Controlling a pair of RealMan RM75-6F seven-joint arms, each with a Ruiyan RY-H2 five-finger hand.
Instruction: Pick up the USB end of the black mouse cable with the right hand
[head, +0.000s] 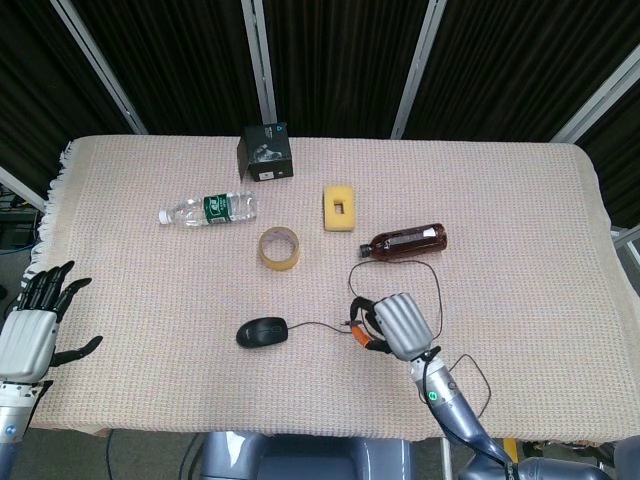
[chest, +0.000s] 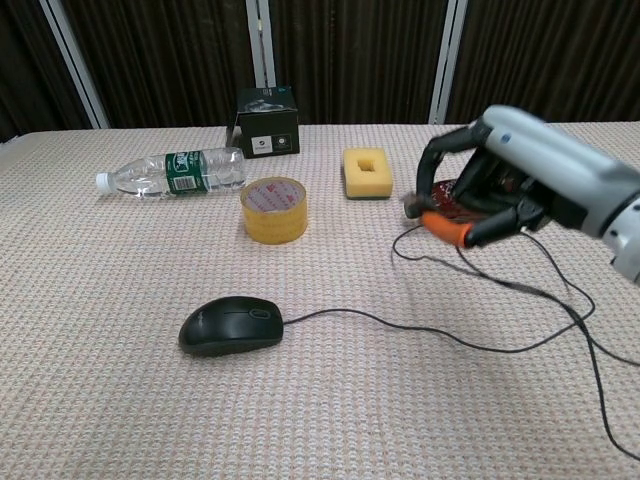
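While the grey left hand (head: 28, 335) rests at the table's left edge w/ black fingers spread and nothing in them, the black computer mouse (chest: 230, 325) sits mid-table on the beige woven cloth (chest: 100, 400). Its thin black cable (chest: 400, 325) runs right & up to the USB end (chest: 412, 205), pinched off the cloth by the grey right hand (chest: 500, 185), fingers curled.

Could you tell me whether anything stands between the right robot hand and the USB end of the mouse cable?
Nothing visible does: the right robot hand already pinches the USB end and holds it above the table.
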